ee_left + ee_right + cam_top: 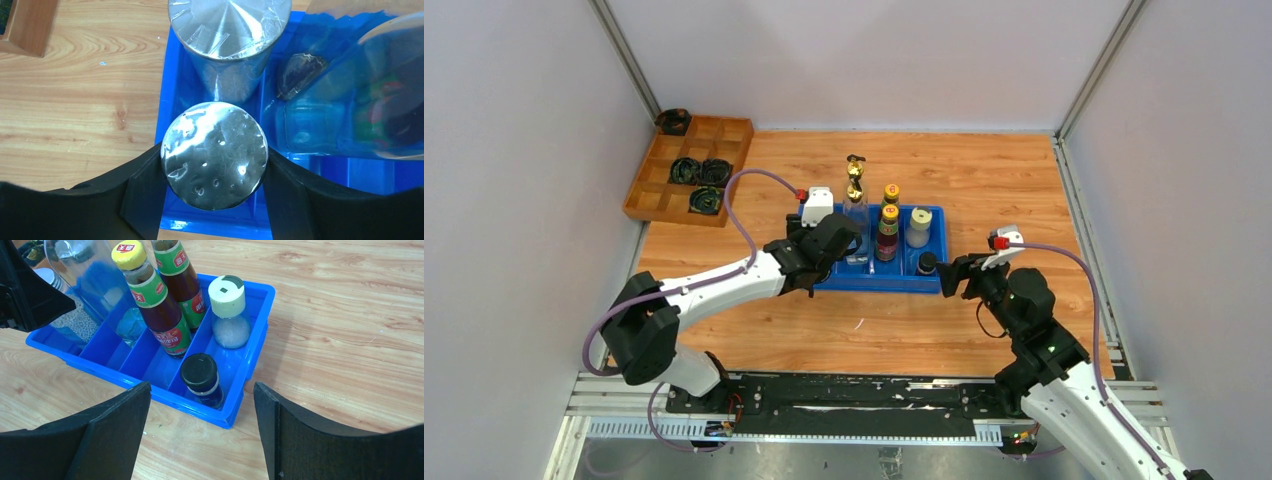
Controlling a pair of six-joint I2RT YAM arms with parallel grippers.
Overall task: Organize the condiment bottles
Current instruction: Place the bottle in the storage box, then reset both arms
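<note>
**Left gripper clamped on a jar at the bin's left end**

The silver-lidded jar [215, 155] stands in the leftmost compartment of the blue bin [252, 357], at its near end. The left gripper [840, 243] holds it: both black fingers [145, 185] press against the sides of the lid.

A second silver-lidded jar [227, 30] stands just behind it in the same compartment. Two tall clear gold-spouted bottles rise in the next compartment, close beside the left wrist. Next come the two yellow-capped sauce bottles, one in front [155, 305] and one behind [182, 280]. In the last compartment are the cream-lidded jar [227, 310] and, nearer, the black-capped bottle [200, 374].

The left arm reaches in from the lower left of the top view, its wrist tipped down over the bin. The right arm comes up from the lower right. The right gripper [952, 274] hangs just off the bin's near right corner, jaws wide and gripping nothing.

On the wooden table [1024, 190], upper left — well apart — a wooden tray [646, 195] holds black coiled rings [686, 170].
</note>
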